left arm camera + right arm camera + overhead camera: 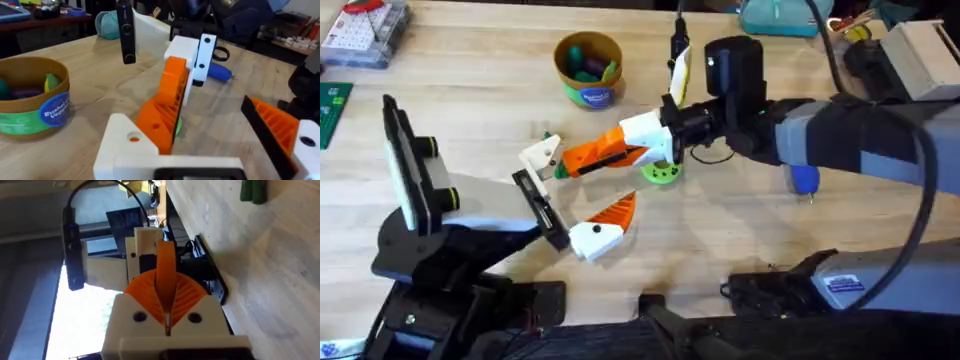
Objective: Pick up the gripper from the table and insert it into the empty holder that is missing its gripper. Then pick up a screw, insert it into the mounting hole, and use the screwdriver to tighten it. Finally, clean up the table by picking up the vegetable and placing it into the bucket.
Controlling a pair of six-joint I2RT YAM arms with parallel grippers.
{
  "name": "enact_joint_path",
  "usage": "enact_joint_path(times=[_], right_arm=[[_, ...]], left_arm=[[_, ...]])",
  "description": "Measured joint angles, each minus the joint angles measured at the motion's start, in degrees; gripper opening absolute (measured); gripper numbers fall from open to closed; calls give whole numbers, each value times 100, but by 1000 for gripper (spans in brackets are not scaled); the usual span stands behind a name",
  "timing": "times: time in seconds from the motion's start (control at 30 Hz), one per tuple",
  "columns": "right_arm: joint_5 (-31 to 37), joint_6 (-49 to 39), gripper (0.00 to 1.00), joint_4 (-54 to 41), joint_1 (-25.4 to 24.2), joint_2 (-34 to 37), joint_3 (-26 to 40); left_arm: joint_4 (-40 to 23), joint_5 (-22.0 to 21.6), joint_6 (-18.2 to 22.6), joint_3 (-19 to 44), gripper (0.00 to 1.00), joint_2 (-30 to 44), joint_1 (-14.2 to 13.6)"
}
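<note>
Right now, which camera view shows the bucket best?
The overhead view: the bucket shows whole, open mouth up, toy pieces inside. The left wrist view gives its side and blue label, cut at the edge.

Blue-handled screwdriver (pixel 804 181) flat on the table (pixel 720 220), bucket (pixel 588 68) upright.

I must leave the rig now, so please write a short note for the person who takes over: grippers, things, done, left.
Right gripper: shut on the orange gripper piece, whose end is at the white holder on the left arm.
Left gripper: open, holding nothing.
Screwdriver: lying on the table under the right arm.
Vegetable: on the table.
Bucket: at the far side.
Done: piece picked up and brought to the holder; I cannot tell if it is seated.
Left: screw, tightening, vegetable into the bucket.
</note>
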Motion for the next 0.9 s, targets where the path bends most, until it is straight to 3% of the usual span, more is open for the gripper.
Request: enact_joint_path(times=[0.57, 0.9], right_arm=[[-421, 4, 17, 99, 46, 224, 435], [-837, 6, 17, 118, 183, 1073, 1122]], left_arm=[[15, -116, 47, 0, 994, 2, -2], [22, -328, 16, 0, 994, 0, 39]])
